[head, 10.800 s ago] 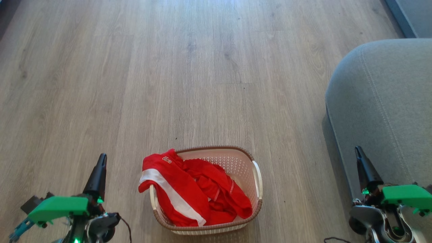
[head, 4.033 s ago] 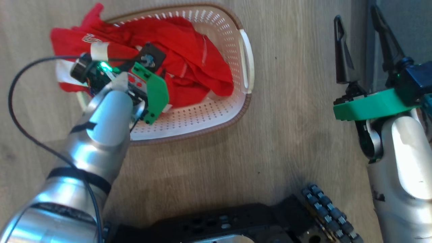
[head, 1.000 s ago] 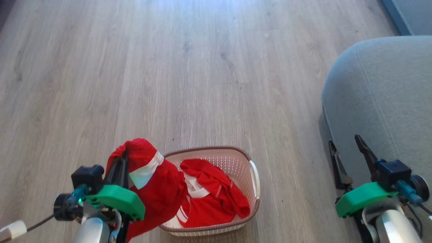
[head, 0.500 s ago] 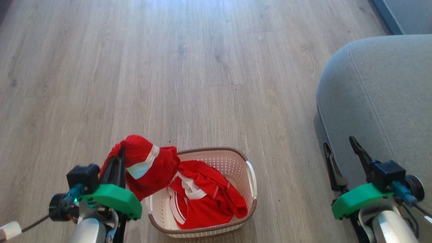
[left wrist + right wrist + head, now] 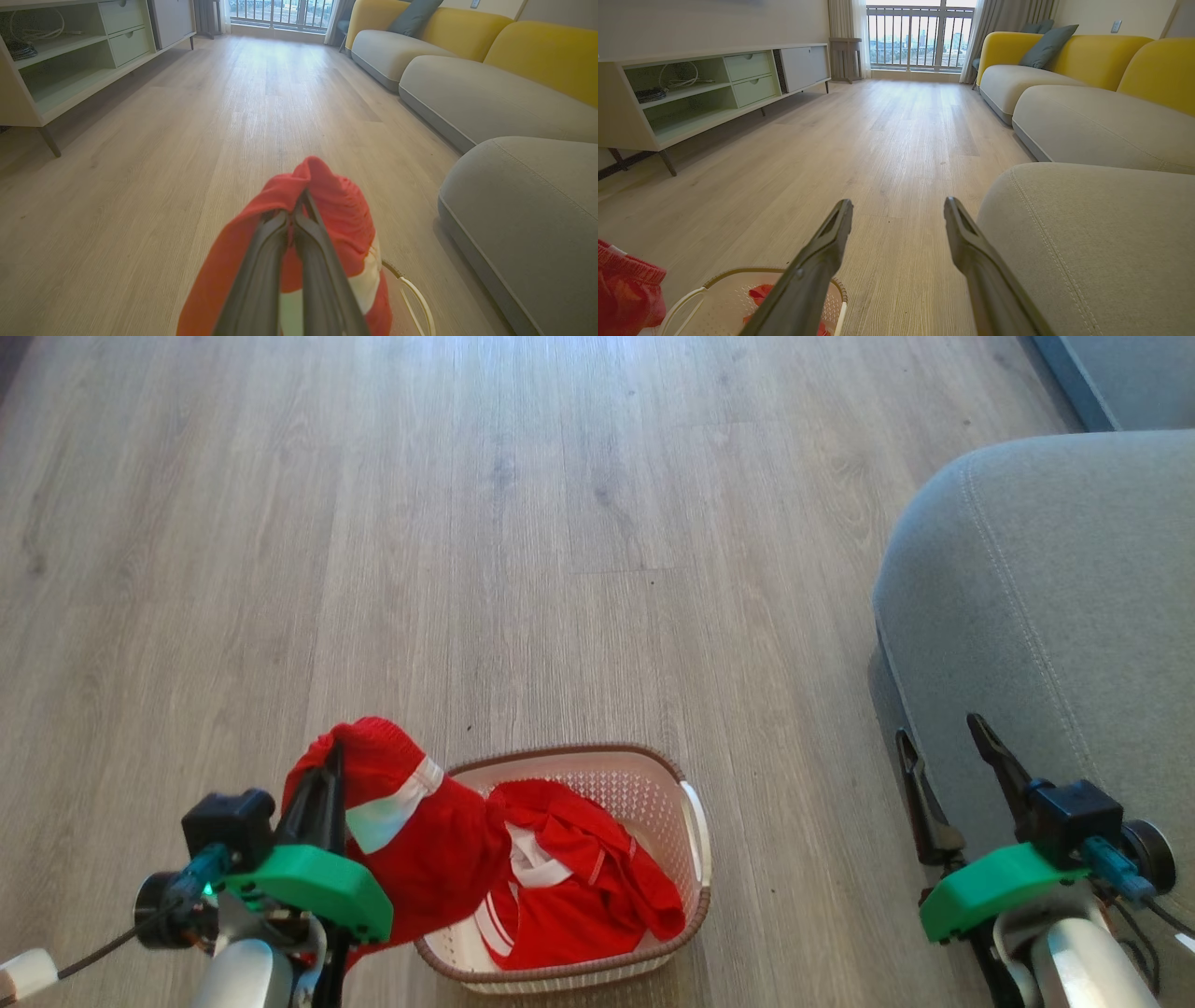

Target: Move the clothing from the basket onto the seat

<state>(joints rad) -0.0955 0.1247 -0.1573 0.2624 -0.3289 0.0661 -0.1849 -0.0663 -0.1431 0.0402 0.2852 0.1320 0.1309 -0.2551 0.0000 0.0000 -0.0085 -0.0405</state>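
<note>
Hanging from the left gripper (image 5: 331,758), a bright red soft-fabric sports garment with a broad white stripe (image 5: 425,859) droops over the left end of the small cream-white perforated plastic basket with a brown woven-look rim (image 5: 644,782). In the left wrist view the two dark fingers (image 5: 261,261) are pressed together on a bunched fold of that garment (image 5: 341,205), which wraps over their tips. Its long axis runs downward from the grip. Whether its lower end is free of the basket I cannot tell. A second crumpled red garment with white trim (image 5: 597,905) lies inside the basket, toward its right half.

The large grey fabric seat cushion with double stitching (image 5: 1055,597) stands to the right of the basket, well apart from it, with a strip of pale wood-plank floor (image 5: 803,784) between. The loaded left gripper is therefore on the side of the basket away from the seat, and the carry probably has to go rightward across the basket and that strip. The right gripper (image 5: 939,728) is right of the basket, just beside the seat's front edge, its fingers spread wide and holding nothing. It is the nearer one to the seat and, I judge, close to the garment's path. Far beyond the basket on its left, a long low cabinet with pale green shelves (image 5: 691,88) lines the wall, out of the way.
</note>
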